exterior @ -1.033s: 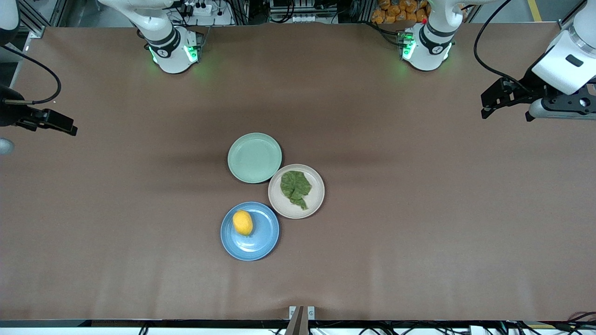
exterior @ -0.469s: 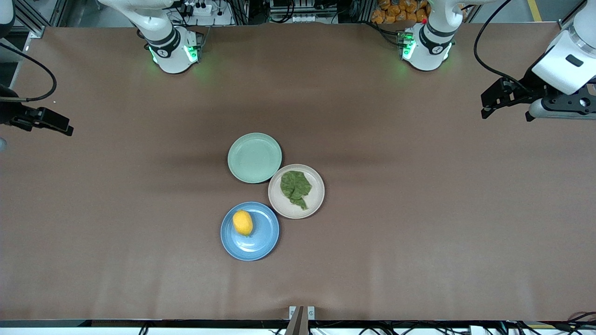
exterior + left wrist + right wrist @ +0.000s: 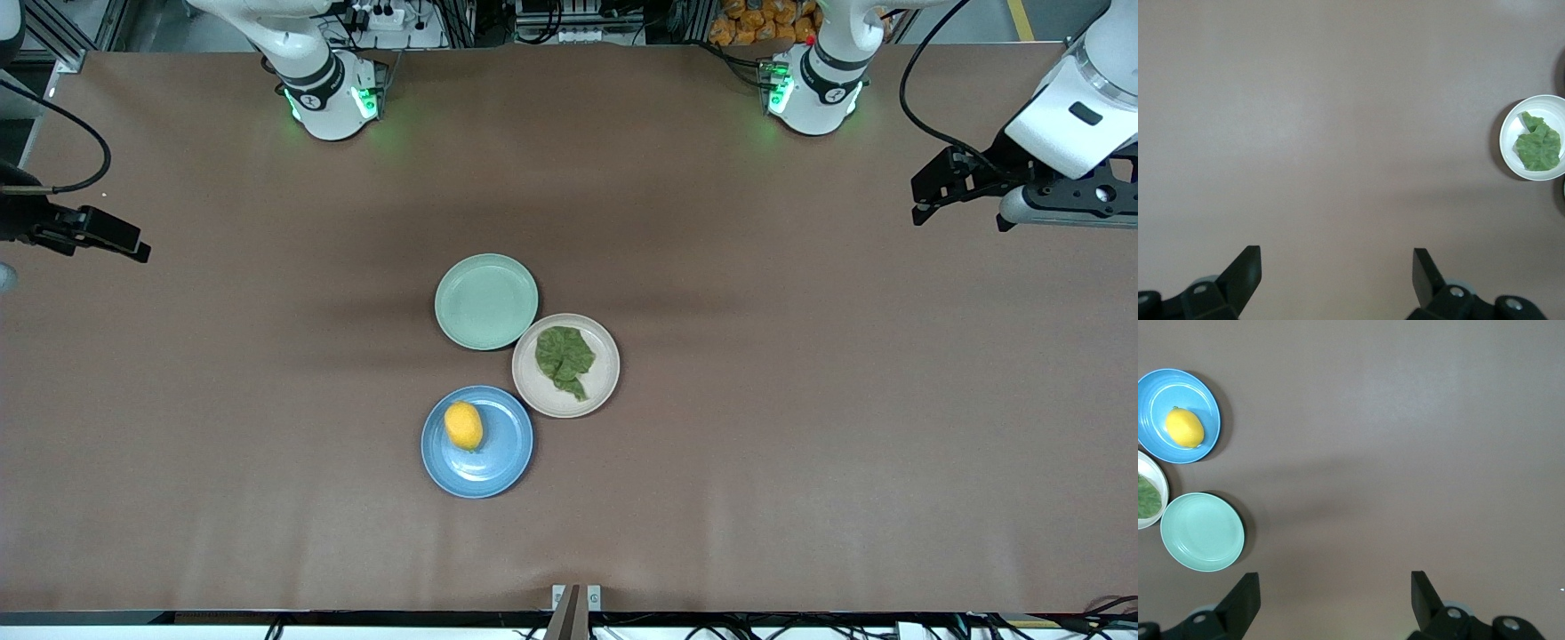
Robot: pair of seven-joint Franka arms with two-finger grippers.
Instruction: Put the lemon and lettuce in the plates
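Note:
The lemon (image 3: pixel 463 425) lies in the blue plate (image 3: pixel 502 455) at mid-table. The lettuce (image 3: pixel 564 358) lies in the beige-pink plate (image 3: pixel 606 380), which touches the blue plate and is farther from the front camera. My left gripper (image 3: pixel 1337 273) is open and empty, high over bare table toward the left arm's end; its view shows the lettuce (image 3: pixel 1538 142) in its plate (image 3: pixel 1509 143). My right gripper (image 3: pixel 1335 590) is open and empty, high over bare table toward the right arm's end; its view shows the lemon (image 3: pixel 1184 428) in the blue plate (image 3: pixel 1205 400).
A pale mint-green plate (image 3: pixel 485 300) with nothing in it sits against the beige-pink plate, farther from the front camera; it also shows in the right wrist view (image 3: pixel 1203 531). The brown table (image 3: pixel 800 444) is bare around the three plates.
Both arms have shifted only slightly near the table's ends. The lemon, the lettuce and the plates have not moved.

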